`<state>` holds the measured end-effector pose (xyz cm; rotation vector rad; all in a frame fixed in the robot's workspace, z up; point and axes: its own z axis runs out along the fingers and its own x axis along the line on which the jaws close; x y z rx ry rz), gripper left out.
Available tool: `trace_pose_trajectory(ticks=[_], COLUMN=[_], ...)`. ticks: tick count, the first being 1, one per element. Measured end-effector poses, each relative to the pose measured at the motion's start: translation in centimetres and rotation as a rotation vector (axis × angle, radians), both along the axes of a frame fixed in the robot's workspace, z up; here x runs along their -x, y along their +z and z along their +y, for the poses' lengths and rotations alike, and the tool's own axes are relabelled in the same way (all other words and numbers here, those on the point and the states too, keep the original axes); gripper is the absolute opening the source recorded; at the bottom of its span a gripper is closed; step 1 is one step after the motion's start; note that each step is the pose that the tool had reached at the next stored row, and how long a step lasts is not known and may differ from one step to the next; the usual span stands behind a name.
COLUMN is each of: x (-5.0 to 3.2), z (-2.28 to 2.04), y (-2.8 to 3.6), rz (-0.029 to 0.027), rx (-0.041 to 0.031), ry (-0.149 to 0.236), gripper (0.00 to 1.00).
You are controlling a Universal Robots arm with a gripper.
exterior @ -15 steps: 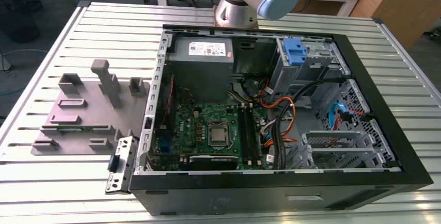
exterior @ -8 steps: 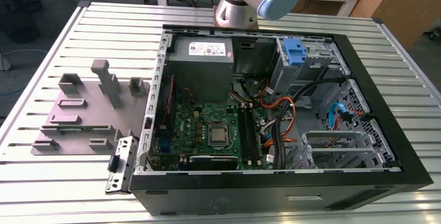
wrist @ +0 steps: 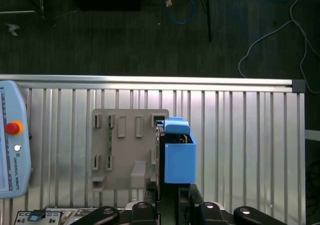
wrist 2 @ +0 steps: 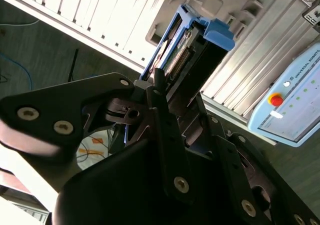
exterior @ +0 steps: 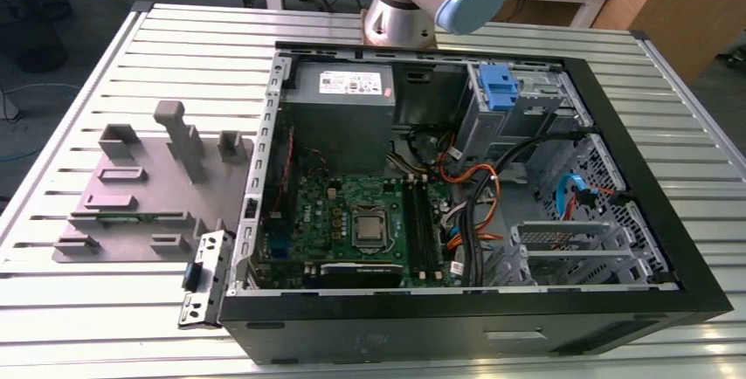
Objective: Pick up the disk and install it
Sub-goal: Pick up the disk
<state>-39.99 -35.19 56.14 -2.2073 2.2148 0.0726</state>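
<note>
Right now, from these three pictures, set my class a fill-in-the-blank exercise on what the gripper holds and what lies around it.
1. The gripper is shut on the disk, whose plastic carrier is coloured ___.
2. In the exterior view, the grey fixture plate lies on that view's ___ of the open computer case.
3. In the first wrist view, the pendant carries a round button coloured ___.
Missing words: blue; left; red.
</note>
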Motion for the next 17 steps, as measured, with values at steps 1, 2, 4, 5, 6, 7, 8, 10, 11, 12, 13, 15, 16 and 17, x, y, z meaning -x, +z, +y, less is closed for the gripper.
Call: trace_pose_trajectory(ticks=[1, 2, 4, 5, 6, 7, 8, 10, 11, 12, 13, 15, 16, 17], x=[0.00, 0.00, 0.00, 0.00, 0.00, 0.00, -0.01, -0.01, 0.00, 0.00, 0.00, 0.00, 0.00, 0.00], z=[0.00, 0.00, 0.00, 0.00, -0.01, 0.00, 0.00, 0.00, 0.00, 0.00, 0.00, 0.00, -0.01, -0.01], y=[-0.18, -0.36, -0.64, -0.64, -0.64, -0.64, -0.68, -0.94, -1.21, -1.39, -1.57, -1.84, -1.86, -1.85], rz=[-0.0001, -0.0001, -0.0002, -0.0002, -0.0001, -0.0001, -0.0001, 0.0001, -0.0001, -0.0001, -0.0002, -0.0002, -0.0003, -0.0002], rx=[0.0000, 0.0000, -0.0001, -0.0001, -0.0001, 0.0000, 0.0000, 0.0001, -0.0001, -0.0001, -0.0001, -0.0001, -0.0001, -0.0001], ry=[0.000, 0.000, 0.000, 0.000, 0.000, 0.000, 0.000, 0.000, 0.000, 0.000, 0.000, 0.000, 0.000, 0.000], gripper=[0.35, 0.35, 0.35, 0.35, 0.35, 0.35, 0.35, 0.35, 0.35, 0.35, 0.35, 0.35, 0.35, 0.35])
